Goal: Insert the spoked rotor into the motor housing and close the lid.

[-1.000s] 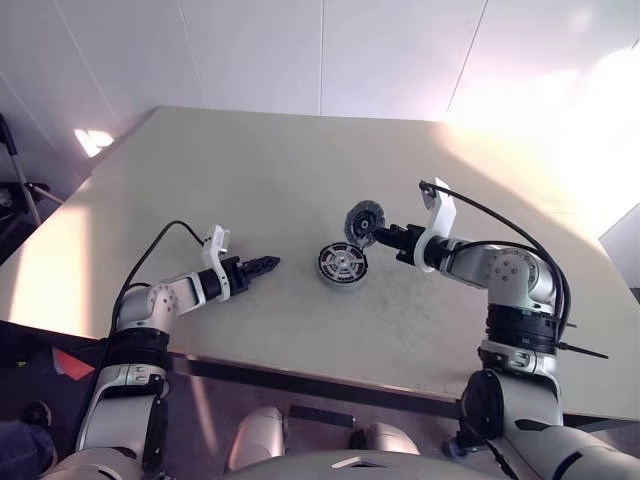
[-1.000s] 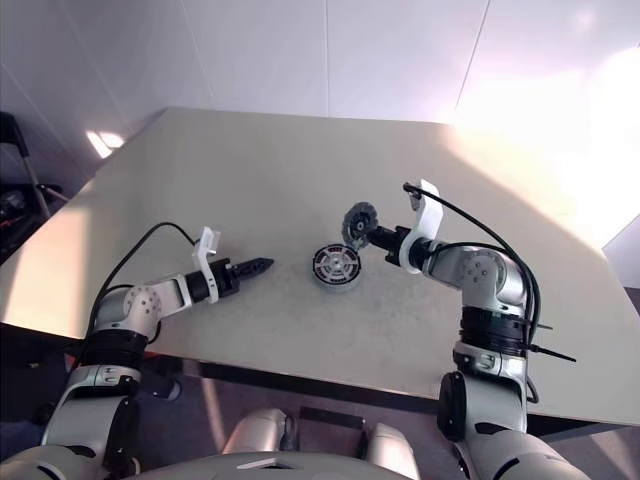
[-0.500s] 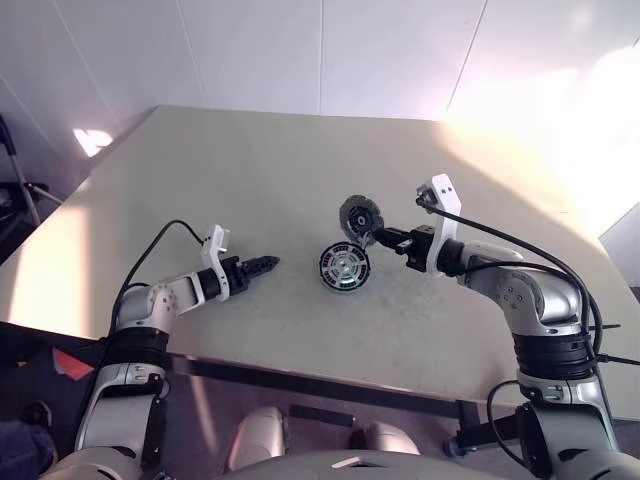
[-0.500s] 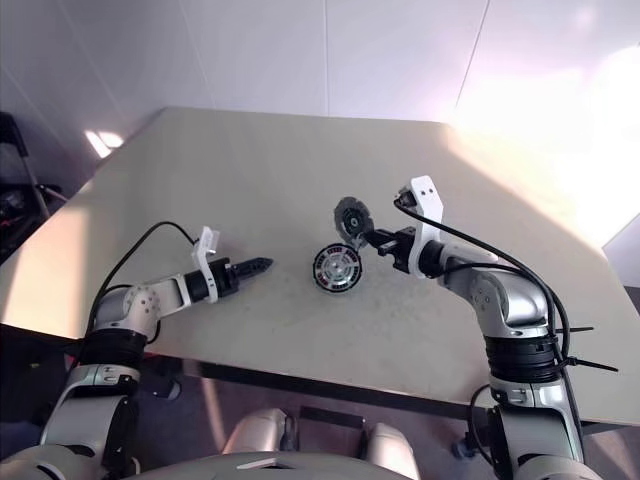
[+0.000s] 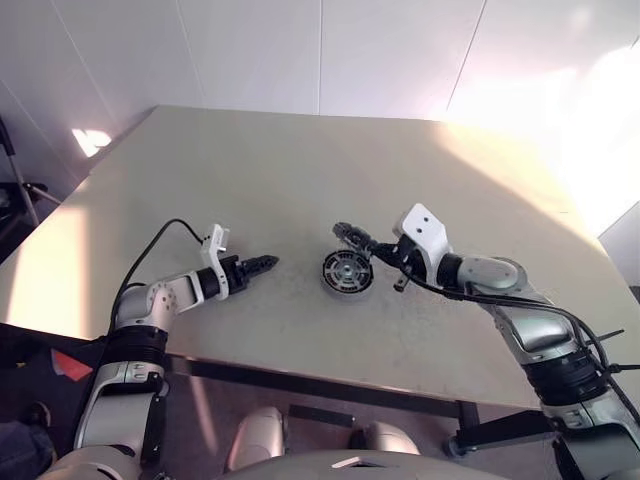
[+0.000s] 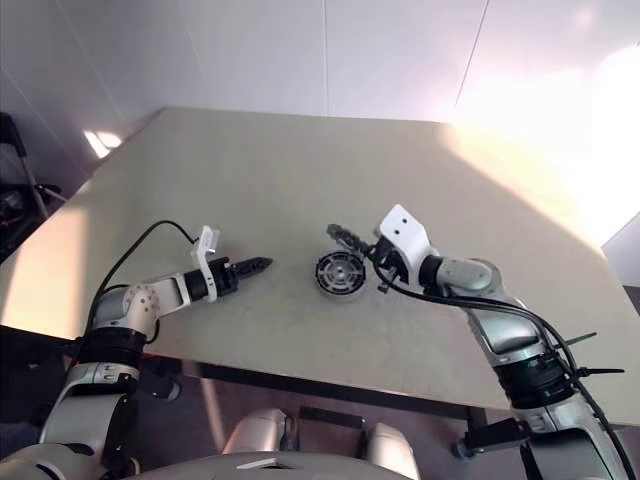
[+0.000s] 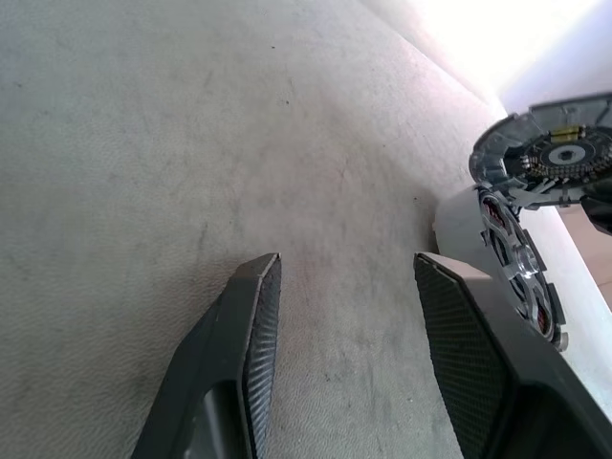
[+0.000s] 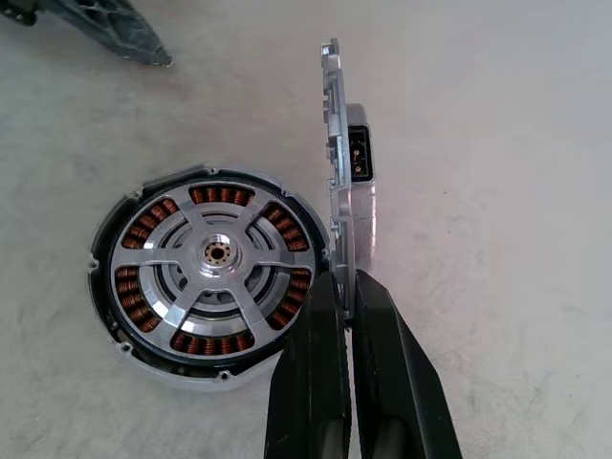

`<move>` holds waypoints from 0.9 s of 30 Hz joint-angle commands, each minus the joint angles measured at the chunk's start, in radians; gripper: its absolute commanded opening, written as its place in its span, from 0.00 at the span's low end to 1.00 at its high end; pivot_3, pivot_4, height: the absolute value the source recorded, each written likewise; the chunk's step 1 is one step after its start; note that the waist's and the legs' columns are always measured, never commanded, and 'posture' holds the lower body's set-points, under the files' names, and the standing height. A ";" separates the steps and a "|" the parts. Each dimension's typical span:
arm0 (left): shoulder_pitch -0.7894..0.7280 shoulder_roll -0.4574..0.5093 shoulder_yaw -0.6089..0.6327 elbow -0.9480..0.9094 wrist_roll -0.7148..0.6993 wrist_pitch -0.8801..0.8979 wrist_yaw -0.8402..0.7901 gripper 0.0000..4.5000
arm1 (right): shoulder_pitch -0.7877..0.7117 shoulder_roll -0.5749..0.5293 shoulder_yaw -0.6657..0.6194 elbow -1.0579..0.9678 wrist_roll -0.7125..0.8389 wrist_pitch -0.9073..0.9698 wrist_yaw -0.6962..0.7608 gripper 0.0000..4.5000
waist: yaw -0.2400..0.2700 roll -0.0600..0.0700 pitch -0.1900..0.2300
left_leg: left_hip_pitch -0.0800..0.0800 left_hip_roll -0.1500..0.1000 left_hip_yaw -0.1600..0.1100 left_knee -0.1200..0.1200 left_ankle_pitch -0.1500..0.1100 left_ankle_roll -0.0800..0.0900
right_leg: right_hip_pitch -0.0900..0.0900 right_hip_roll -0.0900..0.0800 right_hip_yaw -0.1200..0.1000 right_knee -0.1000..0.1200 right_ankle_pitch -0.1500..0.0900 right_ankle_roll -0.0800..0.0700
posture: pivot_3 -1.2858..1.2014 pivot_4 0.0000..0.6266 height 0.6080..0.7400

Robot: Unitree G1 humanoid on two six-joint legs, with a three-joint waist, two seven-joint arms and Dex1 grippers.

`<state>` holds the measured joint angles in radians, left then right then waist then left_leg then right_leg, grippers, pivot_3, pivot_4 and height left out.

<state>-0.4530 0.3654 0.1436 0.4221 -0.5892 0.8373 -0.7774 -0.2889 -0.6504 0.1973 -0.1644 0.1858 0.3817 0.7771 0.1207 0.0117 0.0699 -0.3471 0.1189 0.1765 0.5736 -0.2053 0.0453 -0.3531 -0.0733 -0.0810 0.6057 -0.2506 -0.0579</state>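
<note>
The motor housing lies flat on the table, copper windings showing around its ring. The spoked rotor sits inside it, silver spokes and hub facing up. My right gripper is shut on the rim of the grey lid, which it holds on edge just beside the housing's far right side. In the head views the lid shows as a thin dark sliver. My left gripper hovers low over the table left of the housing. Its fingers are open with nothing between them.
The tan table stretches well beyond the housing on all sides, with its front edge near my body. A black cable loops off my left forearm. A white wall rises behind the table.
My right wrist has rolled and shifted a little, turning the lid from facing the camera to edge-on, still close beside the housing. The left arm has not moved.
</note>
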 commanded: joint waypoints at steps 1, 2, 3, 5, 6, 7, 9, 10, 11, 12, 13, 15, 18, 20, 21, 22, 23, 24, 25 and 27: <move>0.007 0.023 -0.001 0.026 0.043 -0.005 0.029 0.53 | 0.002 -0.019 0.028 -0.004 0.004 -0.045 0.097 0.11 | 0.000 0.000 0.000 | 0.000 0.000 0.000 0.000 0.000 0.000 | 0.000 0.000 0.000 0.000 0.000 0.000 | 0.52 0.00 1.00; 0.006 0.024 -0.001 0.028 0.043 -0.006 0.028 0.53 | 0.001 -0.022 0.031 -0.001 -0.009 -0.059 0.102 0.16 | 0.000 0.000 0.000 | 0.000 0.000 0.000 0.000 0.000 0.000 | 0.000 0.000 0.000 0.000 0.000 0.000 | 0.52 0.00 1.00; 0.005 0.024 -0.002 0.030 0.044 -0.007 0.028 0.53 | 0.001 -0.020 0.031 0.003 -0.025 -0.074 0.096 0.23 | 0.000 0.000 0.000 | 0.000 0.000 0.000 0.001 0.000 0.001 | 0.000 0.000 0.000 0.000 0.000 0.000 | 0.52 0.00 1.00; 0.002 0.024 -0.003 0.034 0.045 -0.009 0.028 0.53 | 0.002 -0.022 0.031 0.004 -0.048 -0.101 0.095 0.40 | -0.001 0.000 0.000 | -0.001 0.000 0.000 0.002 -0.001 0.002 | 0.000 0.000 0.000 0.000 0.000 0.000 | 0.52 0.00 1.00; 0.001 0.024 -0.004 0.036 0.046 -0.010 0.028 0.53 | 0.003 -0.023 0.030 0.003 -0.053 -0.116 0.102 0.46 | -0.001 0.000 0.000 | -0.001 0.000 0.000 0.002 -0.001 0.002 | 0.000 0.000 0.000 0.000 0.000 0.000 | 0.52 0.00 1.00; 0.000 0.024 -0.004 0.038 0.046 -0.011 0.027 0.53 | 0.003 -0.023 0.028 0.003 -0.059 -0.130 0.103 0.46 | -0.002 0.000 0.000 | -0.001 0.000 0.000 0.003 -0.001 0.002 | 0.000 0.000 0.000 0.000 0.000 -0.001 | 0.52 0.00 1.00; -0.001 0.024 -0.004 0.039 0.047 -0.012 0.027 0.53 | 0.002 -0.027 0.023 0.004 -0.060 -0.136 0.116 0.46 | -0.002 0.000 0.000 | 0.000 0.000 0.000 0.003 -0.001 0.002 | 0.001 0.000 0.000 0.001 0.000 0.000 | 0.52 0.00 1.00; -0.001 0.024 -0.005 0.040 0.048 -0.012 0.027 0.53 | 0.005 -0.035 0.020 0.001 -0.058 -0.140 0.128 0.46 | -0.002 0.000 0.000 | 0.000 0.000 0.000 0.003 -0.001 0.002 | 0.001 0.000 0.000 0.001 0.000 0.000 | 0.52 0.00 1.00; -0.001 0.024 -0.005 0.040 0.048 -0.013 0.026 0.53 | 0.008 -0.041 0.017 -0.002 -0.052 -0.140 0.142 0.46 | -0.002 0.000 0.000 | 0.000 0.000 0.000 0.003 -0.001 0.002 | 0.001 0.000 0.000 0.001 0.000 0.000 | 0.52 0.00 1.00; -0.001 0.024 -0.005 0.041 0.049 -0.013 0.026 0.53 | 0.010 -0.047 0.009 -0.007 -0.041 -0.136 0.155 0.46 | -0.002 0.000 0.000 | 0.000 0.000 0.000 0.003 -0.001 0.002 | 0.001 0.000 0.000 0.001 0.000 0.000 | 0.52 0.00 1.00; -0.001 0.024 -0.005 0.042 0.049 -0.014 0.026 0.53 | 0.010 -0.052 -0.005 -0.013 -0.019 -0.125 0.170 0.46 | -0.002 0.000 0.000 | 0.000 0.000 0.000 0.003 -0.001 0.002 | 0.001 0.000 0.000 0.001 0.000 0.000 | 0.52 0.00 1.00; -0.002 0.026 -0.006 0.044 0.049 -0.015 0.025 0.53 | 0.005 -0.057 -0.041 -0.030 0.040 -0.084 0.202 0.46 | -0.002 0.000 0.000 | 0.000 0.000 0.000 0.003 -0.001 0.002 | 0.001 0.000 0.000 0.001 0.000 -0.001 | 0.52 0.00 1.00; -0.002 0.026 -0.007 0.047 0.050 -0.016 0.024 0.53 | -0.010 -0.054 -0.085 -0.035 0.102 -0.024 0.218 0.46 | -0.002 0.000 0.000 | 0.000 0.000 0.000 0.004 -0.001 0.003 | 0.001 0.000 0.000 0.001 0.000 -0.001 | 0.52 0.00 1.00; -0.004 0.026 -0.010 0.048 0.051 -0.016 0.023 0.53 | -0.003 -0.072 -0.083 0.000 0.092 0.003 0.229 0.46 | -0.002 0.000 0.000 | 0.000 0.000 0.000 0.004 -0.001 0.003 | 0.002 0.000 0.000 0.001 0.000 0.000 | 0.52 0.00 1.00; -0.005 0.025 -0.011 0.049 0.051 -0.016 0.023 0.53 | 0.007 -0.090 -0.065 0.028 0.055 -0.006 0.231 0.46 | -0.001 0.000 0.000 | 0.000 0.000 0.000 0.004 -0.001 0.003 | 0.002 0.000 0.000 0.001 0.000 -0.001 | 0.52 0.00 1.00; -0.006 0.024 -0.012 0.049 0.052 -0.016 0.023 0.53 | 0.020 -0.110 -0.042 0.057 0.012 -0.024 0.232 0.46 | 0.000 -0.001 0.000 | 0.000 0.000 0.000 0.004 -0.001 0.003 | 0.002 0.000 0.000 0.001 0.000 0.000 | 0.52 0.00 1.00; -0.008 0.024 -0.013 0.050 0.051 -0.016 0.023 0.53 | 0.033 -0.129 -0.021 0.084 -0.031 -0.046 0.231 0.46 | 0.001 -0.001 0.000 | 0.001 0.000 0.000 0.004 -0.001 0.003 | 0.002 0.000 0.000 0.001 0.000 0.000 | 0.52 0.00 1.00; -0.008 0.024 -0.014 0.050 0.051 -0.016 0.022 0.53 | 0.043 -0.144 -0.008 0.100 -0.058 -0.067 0.232 0.46 | 0.001 -0.001 0.000 | 0.000 0.000 0.000 0.004 -0.001 0.004 | 0.003 0.000 0.000 0.000 0.000 -0.001 | 0.52 0.00 1.00; -0.008 0.024 -0.015 0.052 0.052 -0.017 0.022 0.53 | 0.052 -0.152 -0.004 0.104 -0.065 -0.079 0.240 0.46 | 0.001 -0.001 0.000 | 0.000 0.000 0.000 0.005 -0.001 0.004 | 0.003 0.000 0.000 0.000 0.000 -0.001 | 0.52 0.00 1.00; -0.008 0.025 -0.016 0.054 0.053 -0.018 0.021 0.53 | 0.077 -0.162 -0.006 0.065 -0.045 -0.087 0.272 0.46 | -0.001 0.000 0.000 | 0.000 0.000 0.000 0.005 -0.002 0.004 | 0.002 0.000 0.000 0.000 0.000 0.000 | 0.52 0.00 1.00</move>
<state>-0.4683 0.3721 0.1262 0.4412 -0.5783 0.8257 -0.7824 -0.2056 -0.8029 0.1972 -0.0459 0.1331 0.3276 1.0246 0.1201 0.0120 0.0694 -0.3474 0.1191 0.1763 0.5783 -0.2069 0.0496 -0.3513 -0.0732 -0.0812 0.6062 -0.2504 -0.0583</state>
